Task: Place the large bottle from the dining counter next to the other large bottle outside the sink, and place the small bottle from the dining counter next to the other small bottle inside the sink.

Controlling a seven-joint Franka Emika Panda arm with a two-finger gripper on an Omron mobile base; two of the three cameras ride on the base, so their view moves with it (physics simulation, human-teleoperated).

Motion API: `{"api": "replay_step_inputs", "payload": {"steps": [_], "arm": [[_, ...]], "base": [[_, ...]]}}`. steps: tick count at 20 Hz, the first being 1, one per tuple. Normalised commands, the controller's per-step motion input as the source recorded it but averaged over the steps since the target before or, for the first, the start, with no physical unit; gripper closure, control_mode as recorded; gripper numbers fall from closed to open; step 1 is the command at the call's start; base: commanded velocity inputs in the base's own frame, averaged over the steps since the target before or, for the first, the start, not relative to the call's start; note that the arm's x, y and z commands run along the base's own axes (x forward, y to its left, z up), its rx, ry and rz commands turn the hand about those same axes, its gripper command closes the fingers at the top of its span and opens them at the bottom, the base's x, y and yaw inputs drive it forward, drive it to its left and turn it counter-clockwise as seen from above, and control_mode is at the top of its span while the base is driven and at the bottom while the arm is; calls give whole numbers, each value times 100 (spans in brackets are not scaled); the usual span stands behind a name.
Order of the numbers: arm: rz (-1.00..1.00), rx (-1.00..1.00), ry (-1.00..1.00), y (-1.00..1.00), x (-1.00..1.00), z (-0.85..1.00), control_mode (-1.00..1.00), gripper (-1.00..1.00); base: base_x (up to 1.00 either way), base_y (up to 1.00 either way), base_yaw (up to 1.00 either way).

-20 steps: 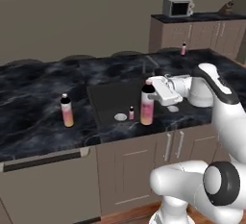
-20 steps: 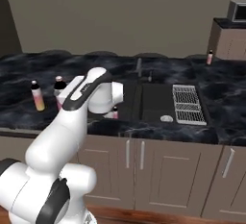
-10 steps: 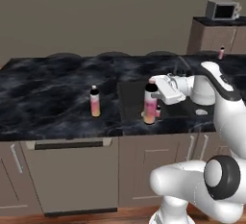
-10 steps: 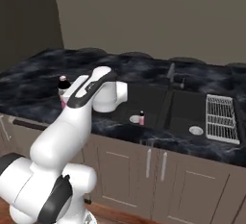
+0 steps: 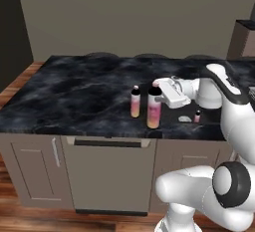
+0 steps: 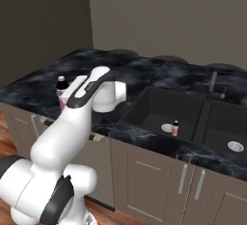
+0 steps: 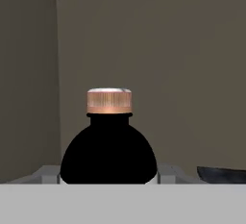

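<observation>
gripper (image 5: 155, 92): clamped on the neck and shoulder of the large bottle (image 5: 154, 107), fingers either side of it; hand view looks straight at the black shoulder and copper cap (image 7: 109, 101).
large bottle: upright, pink-orange body, held up in the air, base well clear of the counter (image 5: 74, 96). Held close to the front edge.
second large bottle (image 5: 135, 101): upright on the counter just left of the held one, small gap between them, not touching.
small bottle (image 6: 175, 128): upright on the floor of the left basin of the sink (image 6: 159, 110), beside the round drain (image 6: 167, 128); in the left base view it shows just right of the hand.
edges: front counter edge runs right under the held bottle; sink rim starts directly right of it. In the left base view the slab's left end sits well left of both bottles.
open room: wide bare black slab to the left and behind the bottles; tight on the right, where arm and basin crowd in.
change: both views have shifted since half a second ago, so the base has driven; sink has slid further right in both. Second large bottle was well left of the held one, now just beside it. Grip unchanged.
around: faucet (image 6: 212, 81) behind the divider between basins; right basin drain (image 6: 235, 146); cabinet doors (image 5: 35, 166) below the counter; stool tops (image 5: 102, 56) past the far edge.
in the way: the arm's own forearm (image 6: 89, 93) hides most of the held bottle in the right base view.
</observation>
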Motion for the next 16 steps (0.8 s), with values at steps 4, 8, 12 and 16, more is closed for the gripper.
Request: {"api": "replay_step_inputs", "payload": {"steps": [4,8,12,16], "arm": [[0,0,0,0,0,0,100,100],[0,0,0,0,0,0,100,100],[0,0,0,0,0,0,100,100],[0,0,0,0,0,0,100,100]], "base": [[27,42,8],[22,8,0],[9,0,-1],[6,0,0]]}}
